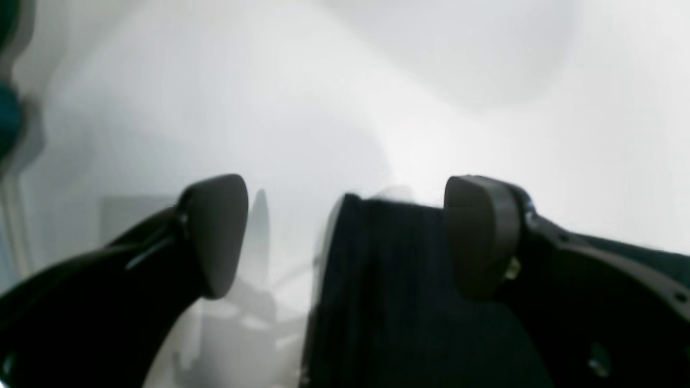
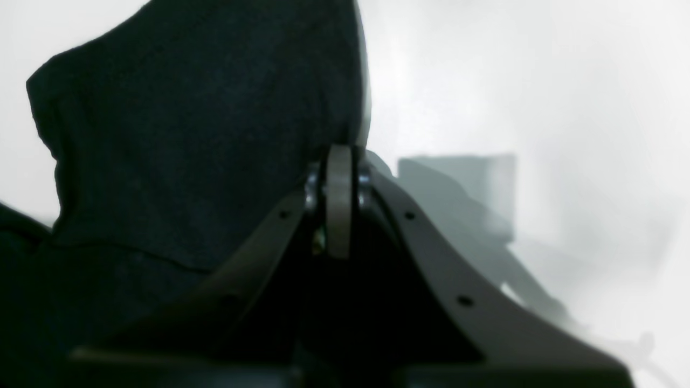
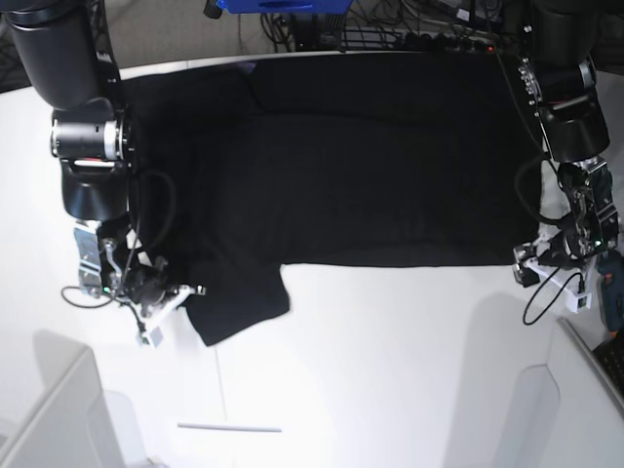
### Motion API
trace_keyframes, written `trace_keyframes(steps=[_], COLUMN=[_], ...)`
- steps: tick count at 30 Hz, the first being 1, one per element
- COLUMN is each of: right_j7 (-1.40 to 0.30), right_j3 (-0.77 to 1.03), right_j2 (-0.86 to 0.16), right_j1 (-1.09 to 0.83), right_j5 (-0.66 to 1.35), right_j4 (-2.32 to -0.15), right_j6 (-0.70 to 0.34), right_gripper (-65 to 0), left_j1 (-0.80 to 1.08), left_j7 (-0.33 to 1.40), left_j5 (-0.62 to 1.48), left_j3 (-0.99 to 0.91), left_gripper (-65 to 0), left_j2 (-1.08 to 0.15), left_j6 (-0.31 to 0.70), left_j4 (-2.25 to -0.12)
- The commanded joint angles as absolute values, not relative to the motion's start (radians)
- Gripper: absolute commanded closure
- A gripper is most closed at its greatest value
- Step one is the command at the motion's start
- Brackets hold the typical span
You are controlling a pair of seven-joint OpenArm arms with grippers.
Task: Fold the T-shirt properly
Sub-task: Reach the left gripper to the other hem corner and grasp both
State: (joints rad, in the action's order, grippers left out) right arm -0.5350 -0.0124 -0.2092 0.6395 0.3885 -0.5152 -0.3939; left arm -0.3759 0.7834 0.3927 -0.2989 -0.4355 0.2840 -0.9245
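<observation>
the t-shirt (image 3: pixel 361 161) is what i see first from the base view: its near edge runs in a mostly straight line across the white table (image 3: pixel 390 370), with one sleeve (image 3: pixel 239 302) poking toward me at the lower left as a loose flap. it looks plain black all over, no print showing, laid flat with a few soft creases.

at that sleeve i have the right gripper (image 2: pixel 338 202); in its wrist view the jaws are pressed together, with a fold of dark cloth bunched up just beside and behind them, though i cannot tell whether cloth is actually caught between them. on the other side, the left gripper (image 1: pixel 345 231) sits at the shirt's near corner, jaws spread wide, and a pleated edge of black fabric lies in the gap, against one finger.

farther back, the body of the shirt spreads wide across the table to its far edge, where cables (image 3: pixel 390 24) lie.
</observation>
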Motion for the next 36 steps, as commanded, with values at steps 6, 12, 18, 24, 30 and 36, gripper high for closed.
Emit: trace_keyframes(steps=[6,12,18,24,30,36], right_j7=[-0.545,-0.545,-0.544,-0.544,-0.513,-0.493], right_j3=[-0.010,-0.010,-0.012,-0.012,-0.010,-0.008], right_j2=[-0.216,-0.216,-0.216,-0.219,-0.217,-0.217], right_j1=[0.668,0.670,0.670,0.668,0.662,0.619], right_j5=[0.384,0.384,0.384,0.384,0.384,0.386], right_j4=[-0.522,-0.522,-0.522,-0.522,-0.529,-0.618], right_j6=[-0.397,-0.397,-0.397,-0.397,-0.397,-0.397], right_gripper=[0.0,0.0,0.0,0.0,0.0,0.0], left_j1=[-0.397,-0.397,-0.397,-0.394,-0.384,-0.384], left_j7=[0.745,0.745,0.745,0.745,0.745,0.753], left_j5=[0.403,0.401,0.397,0.397,0.398,0.404], left_j3=[-0.285,-0.285,-0.283,-0.283,-0.283,-0.291], left_gripper=[-54.0,-53.8,-53.3,-30.3,-9.4,0.0], left_j2=[-0.452,-0.426,-0.398,-0.397,-0.397,-0.403], left_j6=[0.285,0.285,0.285,0.285,0.285,0.286], left_j4=[-0.886,-0.892,-0.885,-0.885,-0.885,-0.895])
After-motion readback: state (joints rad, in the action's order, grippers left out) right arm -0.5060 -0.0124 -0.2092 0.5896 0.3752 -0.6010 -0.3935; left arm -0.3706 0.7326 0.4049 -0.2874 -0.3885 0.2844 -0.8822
